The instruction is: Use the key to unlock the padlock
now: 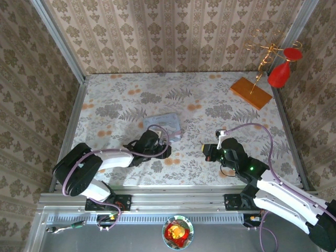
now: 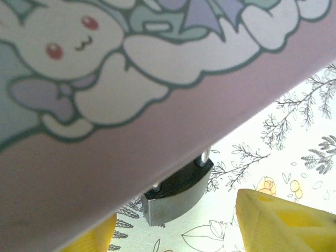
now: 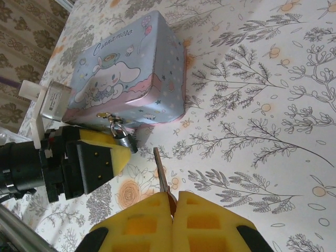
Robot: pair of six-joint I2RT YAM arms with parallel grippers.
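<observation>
Two grippers share this step: my right gripper [image 3: 173,198] is pinched on the thin dark metal key [image 3: 160,169]. Just ahead, the small blackish padlock [image 3: 124,139] hangs from the pale blue cartoon tin [image 3: 131,73], between my left gripper's [image 2: 181,231] spread fingers [image 2: 283,220]. I'd steady the lock body first, then square the blade to its keyway before pushing.
</observation>
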